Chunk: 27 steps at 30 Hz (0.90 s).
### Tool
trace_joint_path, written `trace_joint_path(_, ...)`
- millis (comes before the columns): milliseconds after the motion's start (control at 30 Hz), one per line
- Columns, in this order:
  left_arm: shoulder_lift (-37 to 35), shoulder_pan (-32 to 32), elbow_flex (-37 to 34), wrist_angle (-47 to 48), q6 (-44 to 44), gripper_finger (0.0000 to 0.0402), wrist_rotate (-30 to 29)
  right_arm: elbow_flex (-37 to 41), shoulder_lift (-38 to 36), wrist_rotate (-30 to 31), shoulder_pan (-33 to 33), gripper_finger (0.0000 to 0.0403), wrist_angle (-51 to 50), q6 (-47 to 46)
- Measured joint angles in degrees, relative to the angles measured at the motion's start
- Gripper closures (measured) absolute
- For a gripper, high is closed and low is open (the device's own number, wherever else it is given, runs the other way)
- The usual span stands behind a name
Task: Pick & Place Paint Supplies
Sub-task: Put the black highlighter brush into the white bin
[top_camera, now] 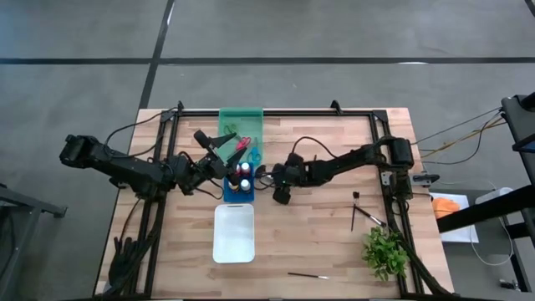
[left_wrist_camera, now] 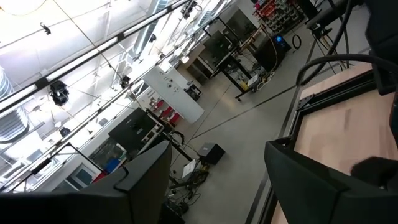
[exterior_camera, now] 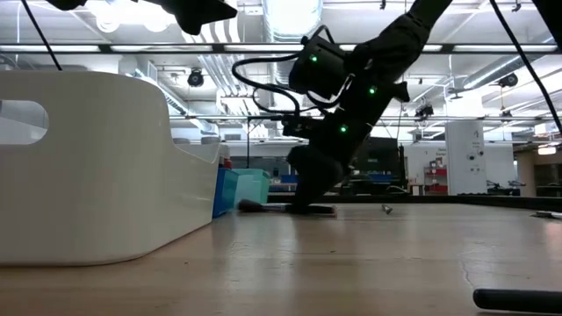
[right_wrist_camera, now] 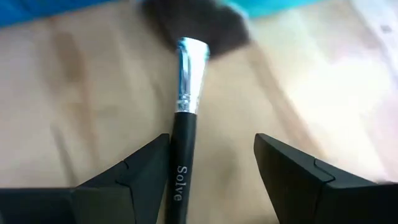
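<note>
From above, the right gripper [top_camera: 282,194] sits low on the table [top_camera: 334,242] just beside the blue tray [top_camera: 240,194], which holds paint bottles [top_camera: 243,178] with white caps. The green tray [top_camera: 241,125] behind it carries scissors [top_camera: 242,144]. The left gripper [top_camera: 219,144] is raised over those trays. The white tray [top_camera: 234,232] shows nothing inside. Three more brushes lie apart: two near the plant [top_camera: 385,251], another by the front edge [top_camera: 308,275].

At table height, the right gripper [exterior_camera: 309,189] is down at the wood, with a dark brush head [exterior_camera: 253,205] lying flat beside the blue tray [exterior_camera: 230,191]. Contact is hard to judge from here.

The left wrist camera looks off into the room; the left gripper's fingers [left_wrist_camera: 311,180] stand apart with nothing between them.

The right wrist camera shows the black-handled brush [right_wrist_camera: 183,143] lying on the wood, its ferrule and bristles pointing toward the blue tray [right_wrist_camera: 273,5]. The right gripper [right_wrist_camera: 211,180] is spread wide and holds nothing; the handle sits close against one finger [right_wrist_camera: 140,171], not centred.

That offset is the risk: closing now could push the thin handle sideways or roll it away instead of pinching it. Pressing lower could jam the fingertips into the table. The bristles are near the tray wall, so a skewed lift might snag there.
</note>
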<state>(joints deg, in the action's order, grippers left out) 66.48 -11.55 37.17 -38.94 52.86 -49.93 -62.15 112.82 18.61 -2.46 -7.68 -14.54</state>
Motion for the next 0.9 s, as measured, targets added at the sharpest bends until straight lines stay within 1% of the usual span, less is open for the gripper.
trace_joint_path(100,0.00,0.00,0.00,0.00,-0.10,0.0135,0.00,0.55,-0.93,2.86,-0.07,0.0170,-1.76,0.36)
trace_joint_path(267,0.00,0.00,0.00,0.00,-0.26,0.0135,0.00,1.65,-1.18,2.54,-0.35,0.0171,-1.54,-0.51)
trace_joint_path(333,0.00,0.00,0.00,0.00,-0.42,0.0135,0.00,2.13,-1.21,2.07,-0.34,0.0182,-1.31,-0.79)
trace_joint_path(400,0.00,0.00,0.00,0.00,-0.42,0.0135,0.02,2.43,-1.23,0.65,-0.45,0.0204,-1.03,-1.13)
trace_joint_path(467,0.00,0.00,0.00,0.00,-0.42,0.0135,0.02,2.62,-1.23,-1.11,-0.61,0.0237,-0.88,-0.89)
trace_joint_path(567,0.00,0.00,0.00,0.00,-0.44,0.0135,0.02,2.93,-1.28,-3.24,-0.66,0.0296,-0.40,-0.13)
trace_joint_path(667,0.00,0.00,0.00,0.00,-0.44,0.0135,0.02,2.97,-1.28,-4.06,-0.62,0.0358,-0.41,0.81)
trace_joint_path(700,0.00,0.00,0.00,0.00,-0.44,0.0135,0.04,2.92,-1.28,-4.72,-0.65,0.0372,-0.53,1.29)
trace_joint_path(900,0.00,0.00,0.00,0.00,-0.44,0.0135,0.03,3.18,-2.69,-6.75,-0.70,0.0373,-1.15,1.87)
